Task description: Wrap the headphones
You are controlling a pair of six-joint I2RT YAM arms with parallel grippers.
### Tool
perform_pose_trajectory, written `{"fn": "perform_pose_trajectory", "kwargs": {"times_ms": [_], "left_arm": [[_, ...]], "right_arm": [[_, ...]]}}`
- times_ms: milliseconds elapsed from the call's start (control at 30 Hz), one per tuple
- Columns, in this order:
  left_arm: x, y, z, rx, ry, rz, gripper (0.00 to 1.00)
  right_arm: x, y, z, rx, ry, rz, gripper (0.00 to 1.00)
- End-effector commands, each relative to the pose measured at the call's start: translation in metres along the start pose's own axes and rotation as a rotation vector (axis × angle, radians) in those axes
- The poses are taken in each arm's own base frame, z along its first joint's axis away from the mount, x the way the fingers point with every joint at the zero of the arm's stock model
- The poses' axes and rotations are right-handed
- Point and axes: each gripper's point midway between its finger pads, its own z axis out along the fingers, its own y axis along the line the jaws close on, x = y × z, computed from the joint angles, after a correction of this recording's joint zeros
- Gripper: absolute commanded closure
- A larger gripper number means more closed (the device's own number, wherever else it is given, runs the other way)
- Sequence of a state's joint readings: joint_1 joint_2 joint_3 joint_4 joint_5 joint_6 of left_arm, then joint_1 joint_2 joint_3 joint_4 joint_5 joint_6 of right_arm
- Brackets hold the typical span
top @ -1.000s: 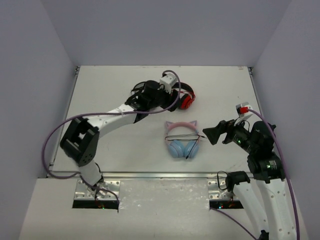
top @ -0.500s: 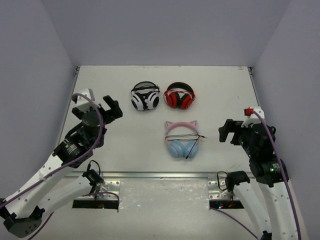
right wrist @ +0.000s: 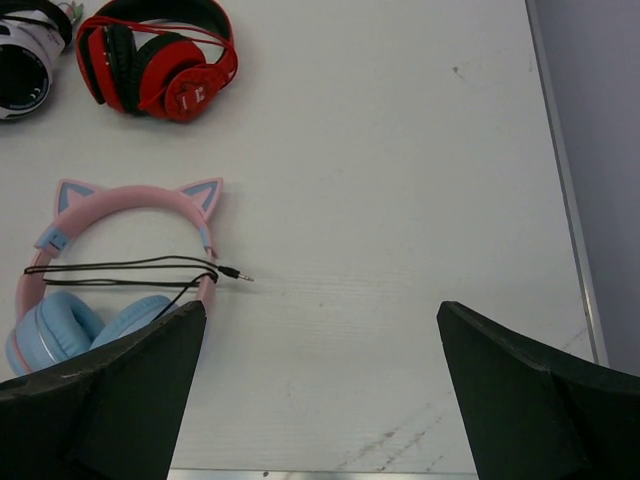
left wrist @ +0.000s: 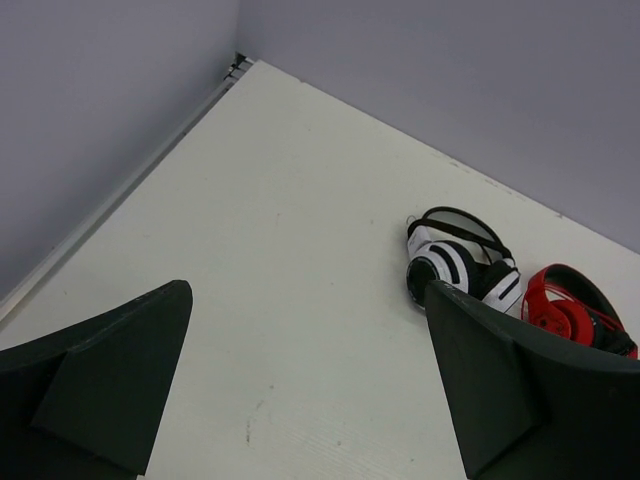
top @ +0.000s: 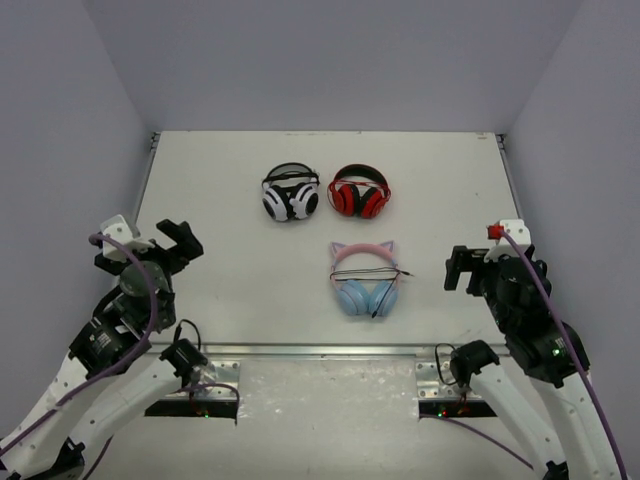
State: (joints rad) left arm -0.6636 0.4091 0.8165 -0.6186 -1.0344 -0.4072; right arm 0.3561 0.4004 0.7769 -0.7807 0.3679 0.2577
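From above, the pink cat-ear headphones (top: 364, 278) lie flat on the white counter (top: 250, 270), a little right of middle and nearer the arms than the other two pairs. The blue earcups (top: 366, 297) point toward the bases. The thin black cable (top: 366, 272) crosses the headband opening. The white-and-black headphones (top: 290, 194) and the red-and-black headphones (top: 360, 192) sit side by side farther back. The left tool (top: 180, 240) hangs over the left part of the counter, well apart from everything. The right tool (top: 454, 270) hovers to the right of the pink pair, near it but not touching.

The left wrist camera shows the left tool (left wrist: 310, 400) with its two dark fingers (left wrist: 110, 380) spread wide and nothing between them. Beyond lie bare counter (left wrist: 300, 200), the white-and-black headphones (left wrist: 460, 262) and the red-and-black headphones (left wrist: 578, 312) (cut off at the frame edge).

The right wrist camera shows the right tool (right wrist: 320, 400) also spread wide and empty. The headphones (right wrist: 130, 212) lie ahead and to its left. Their cable (right wrist: 120, 268) runs in two strands across the headband, and its plug (right wrist: 238, 275) rests on the counter (right wrist: 400, 150) just right of the band. One finger (right wrist: 110, 390) hides part of the earcups (right wrist: 75, 318).
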Motion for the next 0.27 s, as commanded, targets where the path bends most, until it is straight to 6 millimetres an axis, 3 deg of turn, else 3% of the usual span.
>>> {"fn": "perform_pose_trajectory", "kwargs": {"times_ms": [0, 233], "left_arm": [[0.0073, -0.0044, 0.0046, -0.001, 0.022, 0.034, 0.00], [0.0040, -0.0040, 0.0012, 0.051, -0.006, -0.018, 0.00]], "right_arm": [[-0.0083, -0.0054, 0.0011, 0.035, -0.024, -0.004, 0.01], [-0.0079, -0.0112, 0.0000, 0.065, -0.033, 0.002, 0.01]]}}
